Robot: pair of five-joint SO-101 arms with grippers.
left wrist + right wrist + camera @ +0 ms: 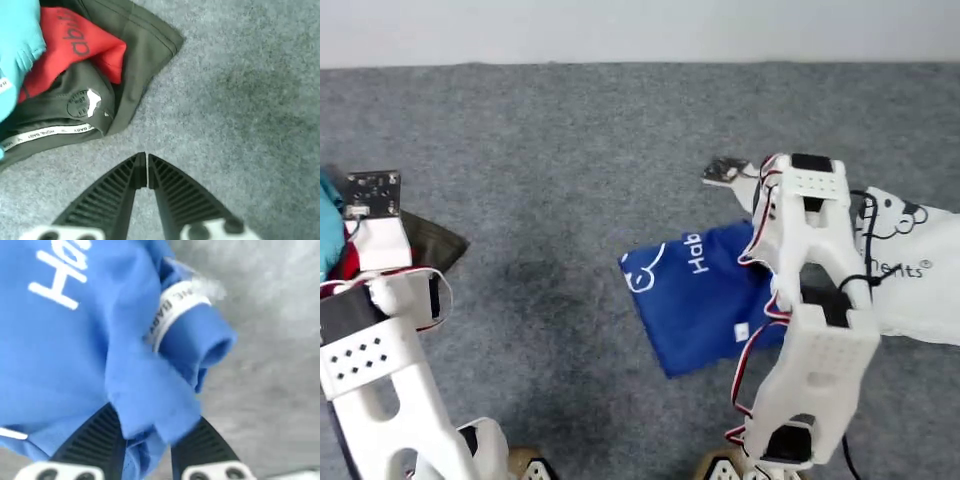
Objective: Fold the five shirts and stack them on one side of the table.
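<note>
**Grey table, open middle, blue shirt in the right grip**

The grey felt-like table (pixel 560 140) runs up to a pale wall (pixel 620 30) at the far side. From my seat, the widest bare stretch is the centre and the whole far strip.

The blue shirt (pixel 695 310) lies right of centre, tilted, with its near corner towards the front edge and its right part under the right arm. My right gripper (pixel 150 425) has its jaws clamped on a bunched fold of that shirt, just beside the collar band (pixel 172 310). The white shirt (pixel 920 285) lies spread beyond it, running off the table's right edge.

Three more shirts are heaped at the left edge. The dark olive shirt (pixel 135 55) pokes a corner out onto open felt, the red shirt (pixel 75 47) lies on it, and the turquoise shirt (pixel 17 40) sits outermost. My left gripper (pixel 147 165) hangs over bare felt just beside the olive hem, with its jaws together and nothing in them.
</note>
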